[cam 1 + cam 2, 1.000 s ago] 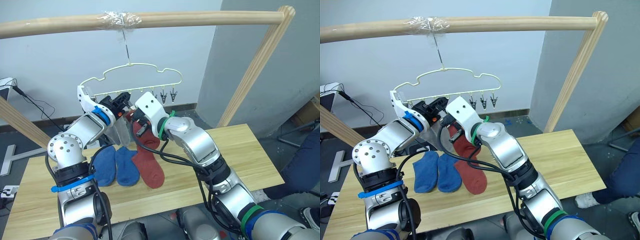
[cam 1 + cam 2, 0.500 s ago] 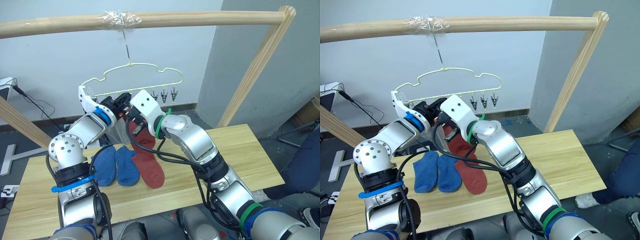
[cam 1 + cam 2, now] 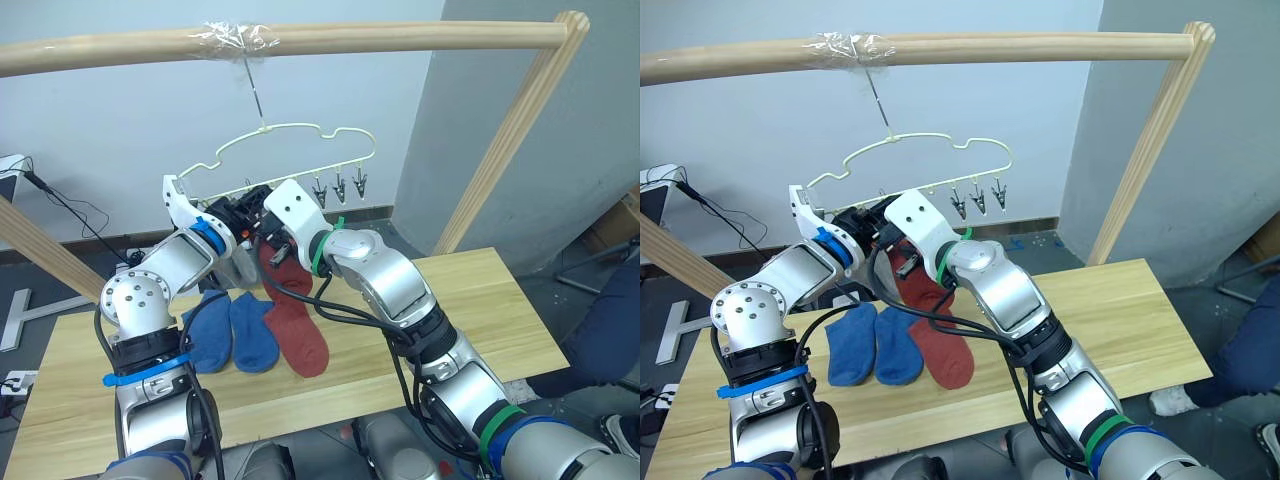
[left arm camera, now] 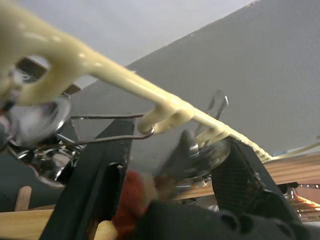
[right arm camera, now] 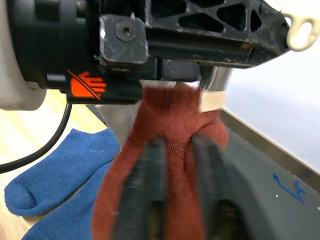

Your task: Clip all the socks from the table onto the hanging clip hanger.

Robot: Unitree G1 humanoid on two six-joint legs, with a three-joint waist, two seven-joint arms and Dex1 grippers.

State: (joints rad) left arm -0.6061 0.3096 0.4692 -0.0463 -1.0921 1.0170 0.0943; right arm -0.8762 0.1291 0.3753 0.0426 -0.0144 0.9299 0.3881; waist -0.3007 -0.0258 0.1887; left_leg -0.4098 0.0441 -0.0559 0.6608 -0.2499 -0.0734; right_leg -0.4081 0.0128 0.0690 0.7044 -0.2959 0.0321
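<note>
The cream clip hanger (image 3: 293, 133) hangs tilted from the wooden pole. My left gripper (image 3: 247, 209) is part open around one of its metal clips (image 4: 186, 153), under the hanger's left half. Just below, my right gripper (image 3: 273, 252) is starting to open on a rust-red sock (image 5: 172, 131), its top edge held up against that clip. A light grey sock (image 3: 238, 268) hangs behind my left forearm. On the table (image 3: 480, 300) lie two blue socks (image 3: 210, 332) (image 3: 253, 336) and another rust-red sock (image 3: 303, 338), side by side under my arms.
Three free clips (image 3: 340, 186) hang at the hanger's right end. The horizontal pole (image 3: 400, 38) meets a slanted post (image 3: 510, 130) that comes down at the table's back right. A person's leg (image 3: 610, 320) shows at the right edge.
The hanger has swung right and tilted, its right end higher. My left gripper followed it rightward and opened around the clip. The right gripper kept the rust-red sock at the clip.
</note>
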